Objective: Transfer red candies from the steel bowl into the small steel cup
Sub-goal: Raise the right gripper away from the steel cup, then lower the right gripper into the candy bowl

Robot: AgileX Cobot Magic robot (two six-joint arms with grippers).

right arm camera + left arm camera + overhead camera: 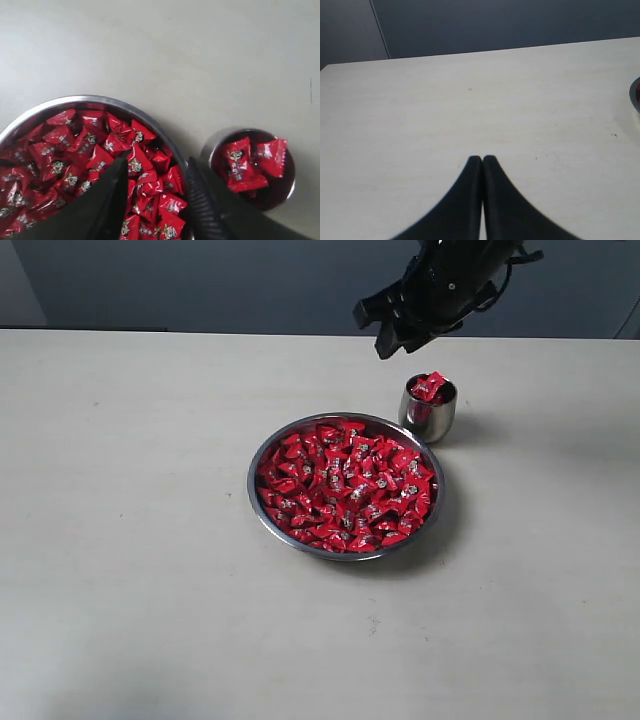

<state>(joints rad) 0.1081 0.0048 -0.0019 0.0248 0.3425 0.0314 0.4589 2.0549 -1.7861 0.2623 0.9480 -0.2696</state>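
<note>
Right jaws released, empty, near small steel cup beside steel bowl; left jaws clenched.

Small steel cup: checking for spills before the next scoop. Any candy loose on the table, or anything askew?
Nothing spilled. The small steel cup stands upright beside the steel bowl; red candies poke above its rim, but none lies on the table.

Cut off, by our count: steel bowl, a mere sliver at the left wrist view's edge; right arm, upper part beyond the exterior view. Too small for us: marks on red candies
</note>
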